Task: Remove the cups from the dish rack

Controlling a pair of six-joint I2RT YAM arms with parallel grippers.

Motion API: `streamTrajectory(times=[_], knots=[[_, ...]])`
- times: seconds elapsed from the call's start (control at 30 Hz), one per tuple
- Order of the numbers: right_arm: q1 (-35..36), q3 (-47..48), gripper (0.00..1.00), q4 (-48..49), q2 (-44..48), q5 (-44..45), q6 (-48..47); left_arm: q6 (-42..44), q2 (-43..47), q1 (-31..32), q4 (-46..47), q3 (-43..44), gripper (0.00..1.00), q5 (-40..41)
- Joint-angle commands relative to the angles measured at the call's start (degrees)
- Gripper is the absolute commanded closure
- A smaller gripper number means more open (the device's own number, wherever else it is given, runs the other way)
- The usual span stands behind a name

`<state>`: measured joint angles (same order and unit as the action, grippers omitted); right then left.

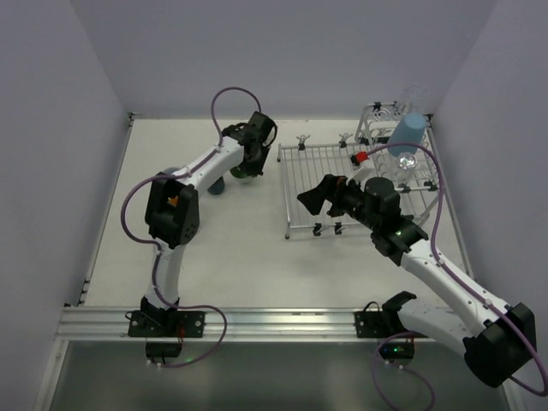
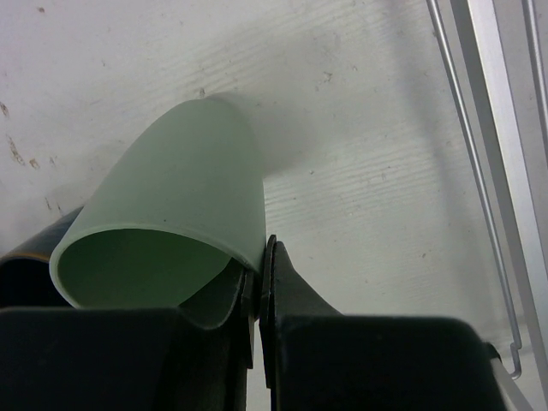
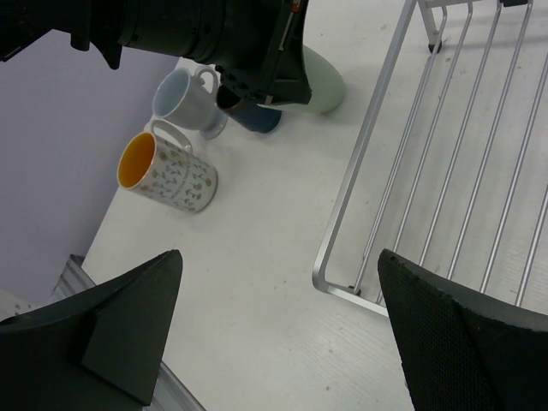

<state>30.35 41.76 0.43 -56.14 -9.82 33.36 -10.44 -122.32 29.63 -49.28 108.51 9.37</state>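
My left gripper is shut on the wall of the pale green tumbler, one finger inside the rim and one outside. The tumbler rests tilted on the table just left of the dish rack. The dark blue mug sits beside it. My right gripper is open and empty, above the rack's front left corner. The whitish cup with orange inside stands upright on the table. A light blue tumbler and clear glasses stand in the raised rack section.
A pale blue-grey handled mug stands by the dark blue mug, under the left arm. Another clear glass is at the back right. A red cable plug sits on the right arm's wrist camera. Walls close in on three sides.
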Motion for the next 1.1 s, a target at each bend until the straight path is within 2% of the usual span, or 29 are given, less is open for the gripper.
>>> streamTrajectory(times=[0.0,0.2,0.43,0.87,0.93,0.97,1.03,1.07], knots=[[0.1,0.2,0.01,1.2,1.3,-0.1,-0.8,2.3,-0.6,-0.3,-3.6,3.8,1.0,0.7],[0.1,0.2,0.01,1.7,1.3,-0.6,-0.6,3.4,-0.4,-0.2,-6.4,5.1,1.0,0.3],[0.1,-0.1,0.01,1.9,1.4,-0.6,-0.5,4.6,-1.9,0.0,-8.9,7.8,0.88,-0.2],[0.1,-0.7,0.01,2.5,1.7,-0.4,-0.2,5.9,-3.4,0.7,-9.8,7.7,0.83,-2.8],[0.1,-0.7,0.01,2.5,1.9,-0.2,-0.2,5.9,-3.4,0.7,-9.6,8.0,0.78,-2.4],[0.1,-0.7,0.01,2.4,1.9,-0.1,-0.2,5.7,-3.4,0.7,-9.6,8.2,0.73,-2.2],[0.1,-0.6,0.01,2.4,2.0,0.0,-0.3,5.6,-3.2,0.7,-9.2,8.4,0.69,-2.1],[0.1,-0.7,0.01,2.4,2.0,0.1,-0.3,5.7,-3.0,0.7,-9.0,8.4,0.64,-2.0]])
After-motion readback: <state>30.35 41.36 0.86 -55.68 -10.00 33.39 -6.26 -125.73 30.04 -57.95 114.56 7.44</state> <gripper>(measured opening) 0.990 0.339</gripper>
